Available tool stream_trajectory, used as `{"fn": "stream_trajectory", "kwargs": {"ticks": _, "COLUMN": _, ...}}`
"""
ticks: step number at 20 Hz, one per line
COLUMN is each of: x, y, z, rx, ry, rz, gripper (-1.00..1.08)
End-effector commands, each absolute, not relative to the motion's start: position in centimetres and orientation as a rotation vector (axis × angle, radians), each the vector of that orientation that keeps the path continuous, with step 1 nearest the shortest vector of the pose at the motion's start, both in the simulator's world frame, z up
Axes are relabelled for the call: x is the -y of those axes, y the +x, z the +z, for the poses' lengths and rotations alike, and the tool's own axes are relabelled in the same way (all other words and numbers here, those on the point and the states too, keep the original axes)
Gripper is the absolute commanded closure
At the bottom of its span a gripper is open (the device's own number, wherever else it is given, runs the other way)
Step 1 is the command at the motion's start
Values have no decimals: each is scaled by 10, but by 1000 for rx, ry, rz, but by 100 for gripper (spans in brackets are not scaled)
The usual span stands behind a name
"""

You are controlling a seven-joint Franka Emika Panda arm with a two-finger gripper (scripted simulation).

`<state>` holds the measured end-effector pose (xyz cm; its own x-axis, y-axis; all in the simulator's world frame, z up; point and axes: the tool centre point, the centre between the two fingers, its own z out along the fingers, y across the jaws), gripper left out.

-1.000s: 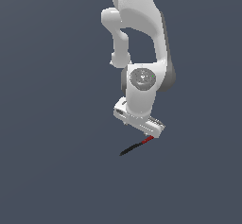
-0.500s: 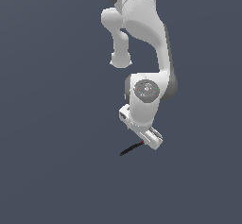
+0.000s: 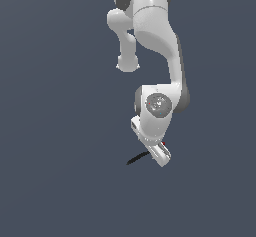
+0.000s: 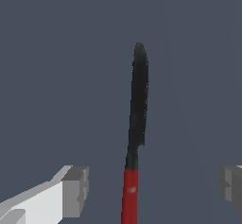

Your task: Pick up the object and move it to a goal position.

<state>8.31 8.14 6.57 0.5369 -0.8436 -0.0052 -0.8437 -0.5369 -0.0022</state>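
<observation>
Straddling the red-handled black knife (image 4: 136, 124), which lies at the wrist view's centre on the grey counter (image 3: 60, 131), the wide-open, empty fingers (image 4: 75, 190) have yet to close; lift and carry remain.

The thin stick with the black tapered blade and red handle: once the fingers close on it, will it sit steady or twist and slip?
The thin black-and-red stick looks straight and rigid, so it probably won't flop. It is far slimmer than the gap between the open gripper's fingers, so grip contact would be small and it may pivot. Most of its length lies beyond the red end, likely tipping it blade-down.
</observation>
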Motion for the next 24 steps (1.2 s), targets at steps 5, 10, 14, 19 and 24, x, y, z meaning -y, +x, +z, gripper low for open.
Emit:
{"fn": "stream_trajectory", "kwargs": {"ticks": 5, "x": -84, "y": 87, "z": 59, "rx": -1597, "ry": -2705, "rz": 1, "gripper": -92}}
{"fn": "stream_trajectory", "kwargs": {"ticks": 10, "x": -84, "y": 87, "z": 58, "rx": -1605, "ry": -2701, "rz": 1, "gripper": -92}}
{"fn": "stream_trajectory", "kwargs": {"ticks": 14, "x": -84, "y": 87, "z": 52, "rx": -1606, "ry": -2700, "rz": 1, "gripper": -92}}
{"fn": "stream_trajectory", "kwargs": {"ticks": 19, "x": -84, "y": 86, "z": 27, "rx": -1609, "ry": -2698, "rz": 1, "gripper": -92}}
{"fn": "stream_trajectory", "kwargs": {"ticks": 24, "x": -84, "y": 86, "z": 9, "rx": -1611, "ry": -2697, "rz": 0, "gripper": -92}}
